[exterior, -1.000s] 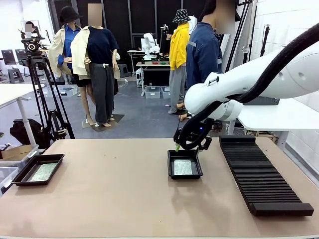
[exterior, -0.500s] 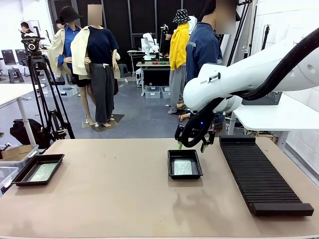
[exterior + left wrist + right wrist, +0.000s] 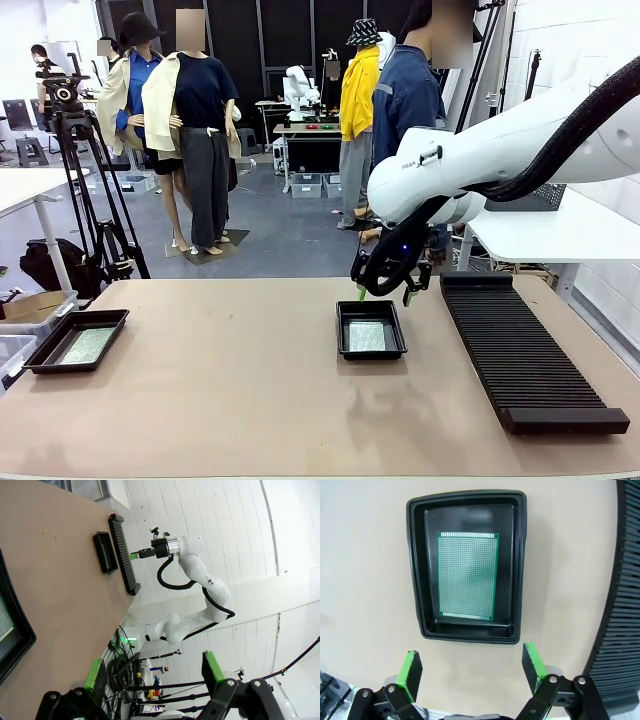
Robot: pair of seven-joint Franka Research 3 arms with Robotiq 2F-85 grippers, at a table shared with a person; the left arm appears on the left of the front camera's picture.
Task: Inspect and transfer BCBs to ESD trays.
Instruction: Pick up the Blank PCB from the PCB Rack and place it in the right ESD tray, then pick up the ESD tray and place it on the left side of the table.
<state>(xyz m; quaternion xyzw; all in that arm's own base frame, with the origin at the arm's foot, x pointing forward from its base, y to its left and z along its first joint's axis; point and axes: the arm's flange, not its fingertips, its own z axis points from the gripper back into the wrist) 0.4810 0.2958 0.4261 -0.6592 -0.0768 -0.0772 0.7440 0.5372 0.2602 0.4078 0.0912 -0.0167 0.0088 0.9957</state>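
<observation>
Two black ESD trays lie on the tan table. The middle tray [image 3: 370,329] [image 3: 466,566] holds one green BCB [image 3: 367,336] [image 3: 467,576] lying flat. My right gripper [image 3: 382,295] [image 3: 472,666] hangs open and empty just above that tray's far rim, its green pads [image 3: 533,660] spread wide. The left tray [image 3: 77,340] [image 3: 16,636] sits at the table's left edge with a second BCB [image 3: 86,345] [image 3: 3,618] inside. Pointing sideways, my left gripper [image 3: 155,672] is open with nothing between its fingers.
A long black ribbed rack [image 3: 525,350] [image 3: 625,580] runs along the table's right side, close beside the middle tray. A person in a blue jacket [image 3: 405,110] stands at the far edge behind my right arm. A camera tripod [image 3: 80,170] stands off the table's left.
My right gripper has lifted up and slightly back from the middle tray, leaving the board lying in it. In the last half second it has held still.
</observation>
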